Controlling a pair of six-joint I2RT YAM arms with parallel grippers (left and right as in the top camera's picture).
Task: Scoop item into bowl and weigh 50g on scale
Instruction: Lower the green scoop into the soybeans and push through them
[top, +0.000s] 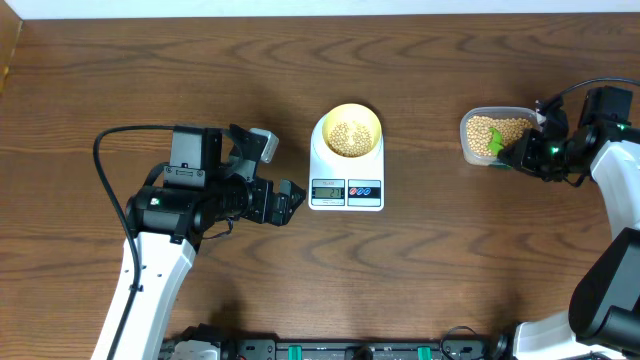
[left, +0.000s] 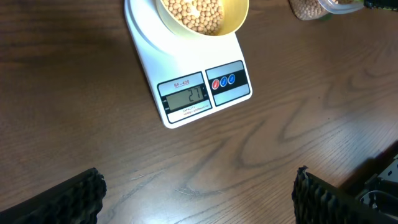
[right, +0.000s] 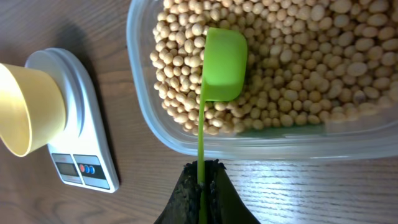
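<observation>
Right arm: grips the green scoop (right: 224, 62) by the thin handle end in the right gripper (right: 200, 186), jaws pinched tight on it. Handle straight out ahead of the jaws, cup at the far end, resting on the beans (right: 311, 68) in the clear tub (right: 140, 93). Cannot tell whether the cup is loaded.

Tub to the right of the scale (top: 346, 190), well apart from it. Seen from the right wrist, scale and bowl (top: 376, 122) off to the left of the handle's line, not ahead of it. So, by judgement: lift, then a level sideways carry toward the scale.

Bowl on the scale's platform, at the end away from the display (left: 185, 94). Pale yellow, with a shallow layer of tan round beans inside. Display shows what looks like 27; probably short of target, more scoops needed.

Left gripper (left: 198, 177) just off the scale's display end, on the left, jaws spread wide, empty. Nearer the scale than the right, yet without the scoop.
</observation>
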